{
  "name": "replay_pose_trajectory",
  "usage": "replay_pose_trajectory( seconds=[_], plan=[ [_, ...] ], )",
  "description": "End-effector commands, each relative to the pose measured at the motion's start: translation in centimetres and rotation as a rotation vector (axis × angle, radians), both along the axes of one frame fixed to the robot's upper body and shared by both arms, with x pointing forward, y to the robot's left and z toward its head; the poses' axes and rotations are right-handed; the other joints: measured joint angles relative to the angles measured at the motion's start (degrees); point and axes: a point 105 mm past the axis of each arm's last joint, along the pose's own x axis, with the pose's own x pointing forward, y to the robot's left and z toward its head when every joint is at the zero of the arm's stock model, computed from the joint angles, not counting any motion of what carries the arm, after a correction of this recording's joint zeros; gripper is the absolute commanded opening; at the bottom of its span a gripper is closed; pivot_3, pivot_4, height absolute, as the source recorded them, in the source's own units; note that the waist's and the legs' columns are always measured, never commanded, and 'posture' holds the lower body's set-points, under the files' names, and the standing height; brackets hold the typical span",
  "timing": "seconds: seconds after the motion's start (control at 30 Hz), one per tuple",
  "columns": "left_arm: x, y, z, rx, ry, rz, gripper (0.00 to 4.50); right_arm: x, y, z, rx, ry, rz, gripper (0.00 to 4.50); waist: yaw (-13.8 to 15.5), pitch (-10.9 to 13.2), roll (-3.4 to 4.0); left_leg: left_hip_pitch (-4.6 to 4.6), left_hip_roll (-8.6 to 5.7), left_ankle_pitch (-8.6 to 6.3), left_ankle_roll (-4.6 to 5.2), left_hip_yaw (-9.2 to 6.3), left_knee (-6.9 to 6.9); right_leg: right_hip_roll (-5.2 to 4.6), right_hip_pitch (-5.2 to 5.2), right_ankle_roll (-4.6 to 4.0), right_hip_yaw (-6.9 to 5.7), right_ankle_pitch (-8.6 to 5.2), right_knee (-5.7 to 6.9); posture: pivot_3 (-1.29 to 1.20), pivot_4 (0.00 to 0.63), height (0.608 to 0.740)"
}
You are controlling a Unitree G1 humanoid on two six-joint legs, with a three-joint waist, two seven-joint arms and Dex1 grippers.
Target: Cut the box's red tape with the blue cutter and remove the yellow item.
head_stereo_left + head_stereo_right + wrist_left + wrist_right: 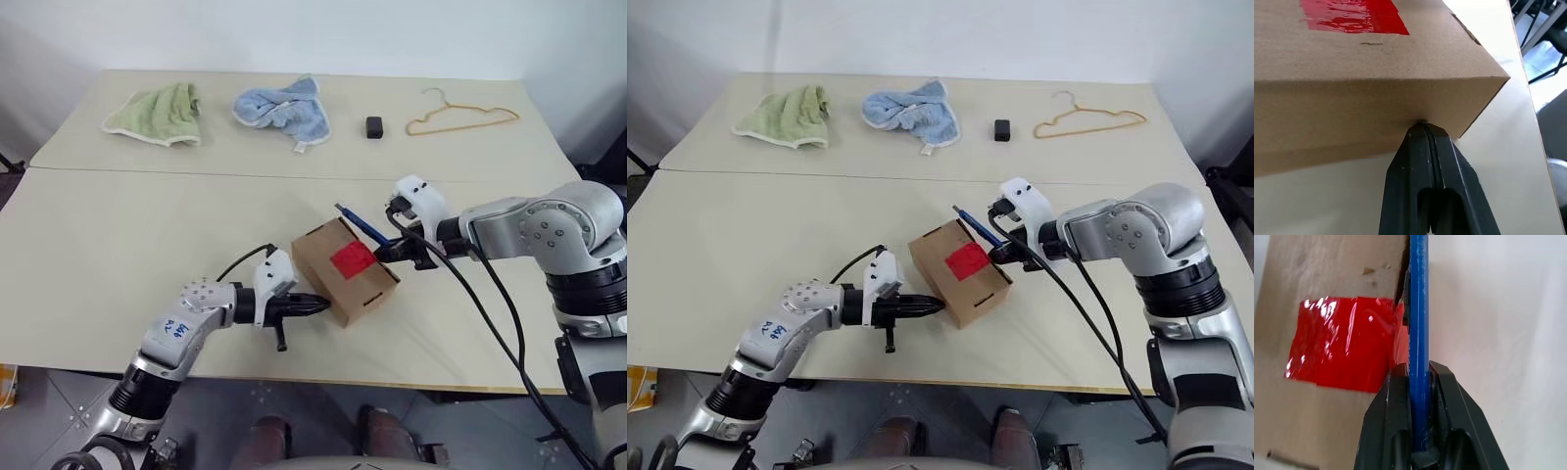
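**Sealed box braced on the left, cutter at the tape on the right**

At the back of the table (88, 255), going left to right, lie a green towel (157, 115), a blue towel (284, 108), a small black block (374, 126) and a tan wire hanger (460, 119), all well apart from the work at the front.

Nearer the front, the left gripper (318, 305) has its two black fingers pressed together with nothing between them. Their tips touch the lower part of the box's near side wall, as the left wrist view shows (1422, 128).

The box (338, 284) stands on the table between the two grippers, set at an angle. Its top flaps are closed and the red tape (352, 258) lies across the seam, so whatever is inside is hidden.

On the right, the right gripper (397, 253) is clamped on the blue cutter (361, 223), which stands narrow edge up between the fingers. In the right wrist view the cutter (1418, 333) runs along the far edge of the tape (1342, 342); whether its blade is touching the tape or the cardboard cannot be made out. The cutter's lower end is covered by the fingers.
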Motion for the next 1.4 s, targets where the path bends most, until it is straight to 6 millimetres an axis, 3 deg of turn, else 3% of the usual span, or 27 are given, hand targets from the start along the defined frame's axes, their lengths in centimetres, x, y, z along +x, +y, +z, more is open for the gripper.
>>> replay_pose_trajectory(
  seconds=[0.03, 0.17, 0.27, 0.33, 0.43, 0.63, 0.93, 1.07, 1.13, 1.27, 1.4],
  plan=[
    [-0.6, -0.3, 1.6, -0.01, -0.059, -0.038, 0.0, 0.0, -0.3, 2.0, 0.018, -0.094, 0.038, 0.17, 0.0, 0.0, 0.0, 0.0, 0.0, 0.0, 0.0, 0.0, 0.0, 0.0, 0.0, 0.0, 0.0, 0.0, 0.0, 0.0, 0.15, 0.74],
    [-1.1, 1.5, 2.3, 0.023, -0.075, -0.075, 0.0, -0.1, -1.4, 3.4, 0.015, -0.116, 0.053, 0.17, -0.1, 0.0, 0.0, -0.01, 0.01, 0.0, 0.0, 0.0, -0.01, 0.0, -0.01, 0.0, 0.0, 0.0, -0.02, 0.0, 0.15, 0.74],
    [-0.9, 3.2, 5.3, 0.006, -0.136, -0.106, 0.0, -1.2, -2.6, 4.2, -0.007, -0.077, 0.076, 0.17, -0.1, 0.0, 0.03, -0.01, 0.01, 0.0, 0.0, 0.0, -0.01, 0.0, -0.01, 0.0, 0.0, 0.0, -0.02, 0.0, 0.15, 0.74],
    [0.1, 3.3, 7.1, -0.01, -0.186, -0.089, 0.0, -2.0, -2.8, 4.5, -0.025, -0.038, 0.1, 0.17, 0.2, 0.0, 0.03, -0.02, 0.02, 0.0, 0.0, 0.0, -0.01, 0.0, -0.01, 0.0, 0.0, 0.0, -0.04, 0.0, 0.15, 0.74],
    [1.3, 2.7, 8.0, -0.009, -0.222, -0.068, 0.0, -2.7, -2.6, 4.9, -0.05, 0.005, 0.126, 0.17, 0.1, 0.0, 0.03, 0.0, 0.0, -0.01, 0.02, 0.0, 0.0, 0.0, 0.04, 0.02, 0.0, 0.01, -0.06, 0.0, 0.15, 0.74],
    [3.6, 0.5, 6.9, 0.03, -0.243, -0.009, 0.0, -3.4, -2.3, 5.5, -0.129, 0.04, 0.147, 0.17, 0.0, 0.0, 0.0, -0.03, -0.01, -0.02, 0.03, 0.0, -0.02, 0.0, 0.0, 0.02, 0.0, 0.01, -0.06, 0.0, 0.15, 0.74],
    [4.6, -0.7, 5.4, 0.085, -0.256, 0.035, 0.0, -4.1, -2.5, 5.2, -0.177, 0.07, 0.174, 0.17, 0.1, 0.0, 0.0, -0.03, -0.01, -0.02, 0.03, 0.0, -0.01, 0.0, -0.01, 0.02, 0.0, 0.01, -0.06, 0.0, 0.15, 0.74],
    [4.9, -0.8, 8.0, -0.036, -0.284, 0.044, 0.0, -4.2, -2.2, 5.5, -0.189, 0.011, 0.196, 0.17, 0.2, 0.0, 0.0, -0.04, -0.01, -0.02, 0.03, 0.0, 0.07, 0.0, 0.0, 0.04, 0.0, 0.02, -0.02, 0.0, 0.15, 0.74],
    [3.1, -0.7, 9.7, -0.101, -0.328, -0.093, 0.0, -4.5, -1.8, 5.9, -0.132, 0.032, 0.217, 0.17, 0.2, 0.0, 0.0, -0.06, -0.01, -0.02, 0.03, 0.0, 0.08, 0.0, -0.01, 0.04, 0.0, 0.02, -0.02, 0.0, 0.15, 0.74],
    [3.3, 1.8, 12.2, -0.099, -0.503, -0.121, 0.0, -4.3, -1.4, 6.5, -0.003, 0.093, 0.218, 0.17, -0.1, 0.0, 0.0, -0.06, 0.01, -0.01, 0.02, 0.01, 0.06, 0.0, -0.02, 0.04, -0.01, 0.02, -0.04, 0.0, 0.15, 0.74],
    [2.4, 2.1, 12.9, -0.049, -0.657, -0.206, 1.14, -4.5, -1.3, 6.0, 0.036, 0.15, 0.225, 0.17, 0.0, 0.0, 0.0, -0.05, 0.01, -0.01, 0.0, 0.01, 0.06, 0.0, -0.01, 0.04, -0.02, 0.02, -0.07, 0.0, 0.15, 0.74]
  ],
)
